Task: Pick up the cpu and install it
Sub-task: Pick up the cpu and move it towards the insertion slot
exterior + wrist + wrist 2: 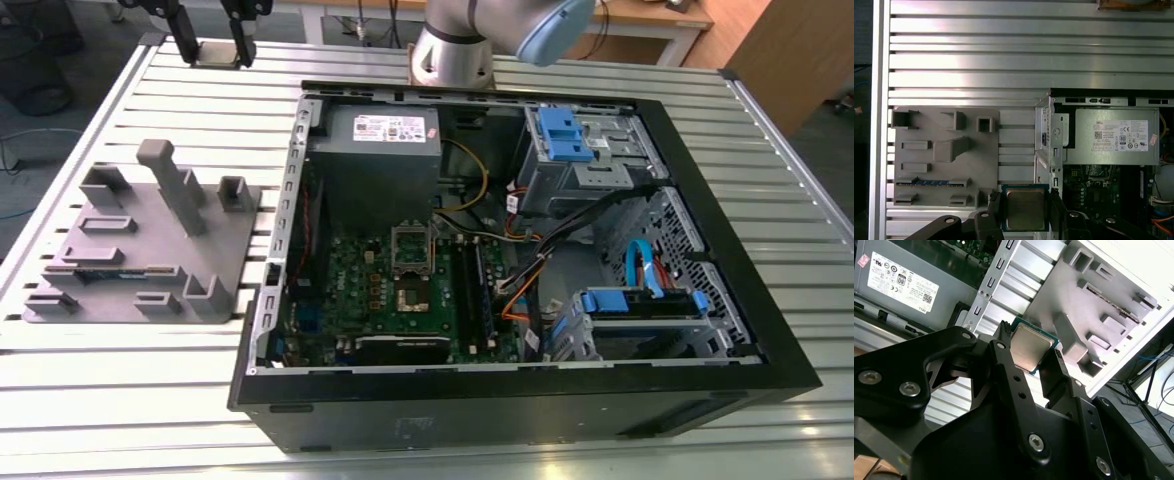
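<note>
The cpu (pixel 1025 207) (pixel 1031 347) is a small square chip with a shiny silver-grey top and a thin dark-green rim. My gripper (pixel 1025 206) (pixel 1030 346) is shut on it, one black finger (pixel 995 204) on each of two opposite edges. In the first wrist view it hangs high above the table, over the gap between the grey tray (pixel 944 155) and the side wall of the open computer case (pixel 1051 135). In the exterior view the motherboard's silver socket (pixel 408 283) lies in the middle of the case floor.
The open black case (pixel 534 400) holds a grey power supply (pixel 376 135), blue drive cages (pixel 567 140), memory slots and orange cables. The grey tray with upright blocks (pixel 147 245) stands at the exterior view's left on the slatted aluminium table (pixel 120 400). The arm's base (pixel 451 55) rises behind the case.
</note>
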Motion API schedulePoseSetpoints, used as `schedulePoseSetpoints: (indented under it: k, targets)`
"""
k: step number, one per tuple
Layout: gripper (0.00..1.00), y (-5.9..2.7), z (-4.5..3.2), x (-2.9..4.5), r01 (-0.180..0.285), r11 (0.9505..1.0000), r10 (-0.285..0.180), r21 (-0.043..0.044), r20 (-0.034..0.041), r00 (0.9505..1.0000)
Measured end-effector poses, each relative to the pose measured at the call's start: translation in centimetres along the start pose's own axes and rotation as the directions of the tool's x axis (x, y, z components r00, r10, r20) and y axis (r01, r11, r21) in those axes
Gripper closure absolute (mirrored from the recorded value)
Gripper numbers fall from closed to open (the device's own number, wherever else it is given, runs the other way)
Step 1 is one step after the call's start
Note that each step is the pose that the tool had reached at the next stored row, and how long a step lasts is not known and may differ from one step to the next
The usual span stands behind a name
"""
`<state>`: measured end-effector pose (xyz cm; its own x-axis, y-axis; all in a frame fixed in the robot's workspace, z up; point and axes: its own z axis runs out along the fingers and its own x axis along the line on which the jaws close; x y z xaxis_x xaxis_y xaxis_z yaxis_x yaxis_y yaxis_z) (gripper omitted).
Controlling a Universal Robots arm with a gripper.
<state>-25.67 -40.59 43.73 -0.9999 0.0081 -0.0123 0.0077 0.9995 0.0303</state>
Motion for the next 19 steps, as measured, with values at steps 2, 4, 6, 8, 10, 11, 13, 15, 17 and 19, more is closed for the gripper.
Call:
schedulePoseSetpoints:
  k: [2,4,6,8,10,11,13,15,17,19]
  targets:
    - [0.53,0.0,0.0,-0.08,0.0,1.0,0.0,0.0,0.0,1.0]
    - [0.53,0.0,0.0,-0.08,0.0,1.0,0.0,0.0001,-0.0001,1.0]
    - [0.53,0.0,0.0,-0.11,0.0,1.0,0.0,0.0001,-0.0001,1.0]
    - [0.53,0.0,0.0,-0.35,0.0,1.0,0.0,0.0,-0.0001,1.0]
    - [0.53,0.0,0.0,-0.37,0.0,1.0,0.0,0.0,-0.0001,1.0]
    - [0.53,0.01,0.01,-0.39,0.0,1.0,0.0,0.0,0.0,1.0]
    - [0.53,0.01,0.0,-0.43,0.0,1.0,0.0,0.0,-0.0001,1.0]
    - [0.53,0.0,0.01,-0.47,0.0,1.0,0.0,0.0,0.0,1.0]
    - [0.53,0.01,0.01,-0.51,0.0,1.0,0.0,0.0001,-0.0001,1.0]
    - [0.53,0.01,0.0,-0.54,0.0,1.0,0.0,0.0001,-0.0001,1.0]
